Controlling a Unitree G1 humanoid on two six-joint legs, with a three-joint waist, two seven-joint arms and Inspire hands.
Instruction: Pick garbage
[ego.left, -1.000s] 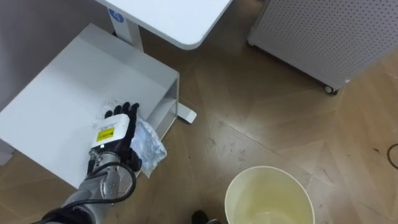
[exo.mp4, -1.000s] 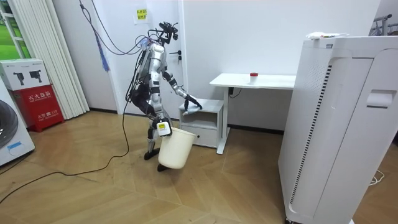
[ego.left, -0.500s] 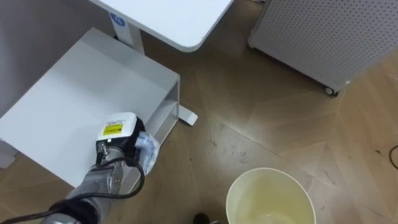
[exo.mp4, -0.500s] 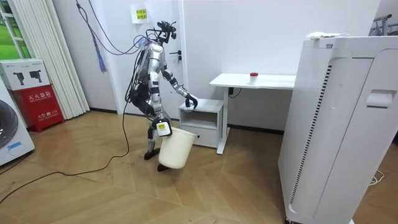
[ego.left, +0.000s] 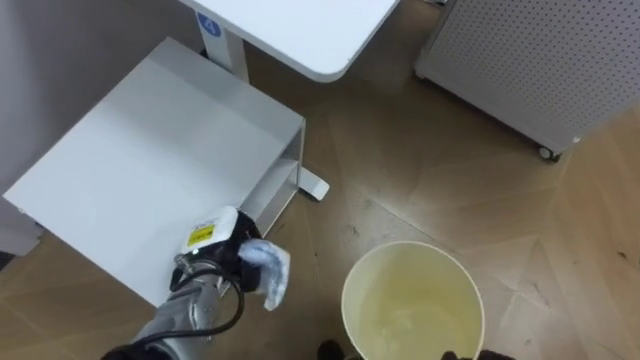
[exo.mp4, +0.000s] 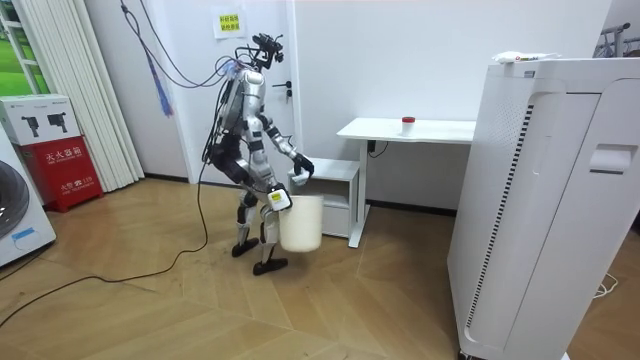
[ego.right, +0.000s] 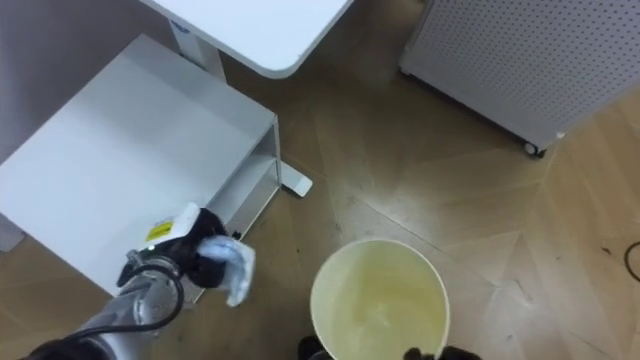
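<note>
Garbage (ego.left: 268, 270), crumpled pale wad, pinched in curled fingers of my left hand (ego.left: 213, 248), held just past the edge of the white cabinet (ego.left: 150, 150), between cabinet and bin (ego.left: 410, 278), my right hand (exo.mp4: 279, 199) at the bin's rim, grip I cannot tell.

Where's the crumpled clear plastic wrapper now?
Left eye view, lower left: wrapper in the left hand, off the white cabinet, left of the cream bucket.
</note>
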